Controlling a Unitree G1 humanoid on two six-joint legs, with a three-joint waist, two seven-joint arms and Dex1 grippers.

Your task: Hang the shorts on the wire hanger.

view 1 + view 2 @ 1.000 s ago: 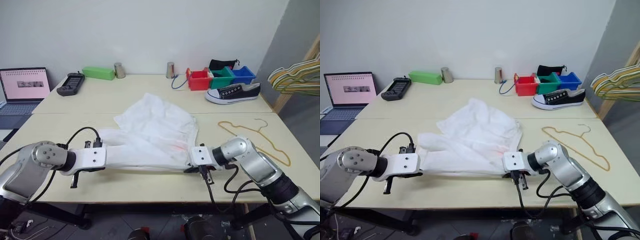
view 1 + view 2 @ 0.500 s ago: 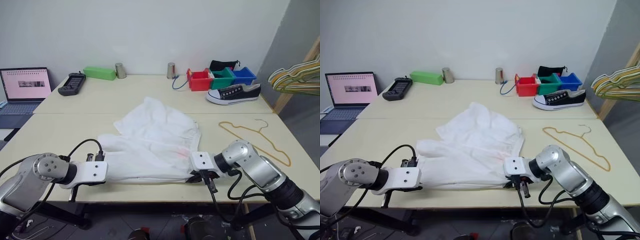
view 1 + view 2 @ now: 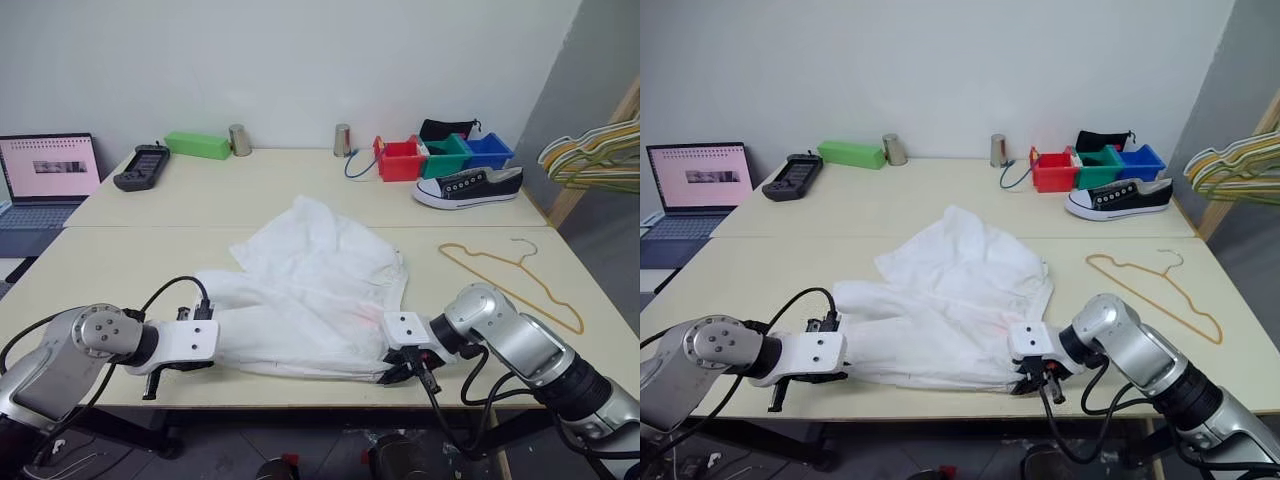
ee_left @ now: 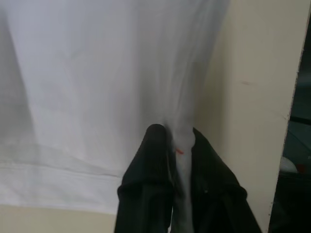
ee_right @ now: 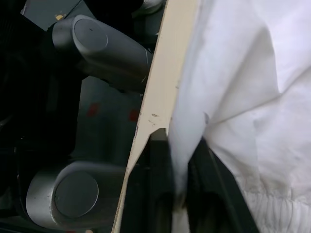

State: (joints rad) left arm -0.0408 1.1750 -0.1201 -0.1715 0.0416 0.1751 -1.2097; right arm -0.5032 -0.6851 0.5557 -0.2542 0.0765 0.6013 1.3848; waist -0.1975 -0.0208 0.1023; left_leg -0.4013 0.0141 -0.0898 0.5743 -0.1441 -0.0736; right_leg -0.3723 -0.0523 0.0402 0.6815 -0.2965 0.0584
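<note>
Bright, even indoor light with soft shadows in the head views; both wrist views are dimmer and blurred.

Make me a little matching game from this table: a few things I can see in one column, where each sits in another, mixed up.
Things:
1. shorts
2. wire hanger
3. sneaker
4. laptop

Places:
A. beyond the table's far left corner
B. flat on the table at the right, past the right arm
C. spread over the middle of the near table, reaching its front edge
D. at the far right of the table, in front of the coloured bins

Pairs: 1-C, 2-B, 3-D, 4-A
</note>
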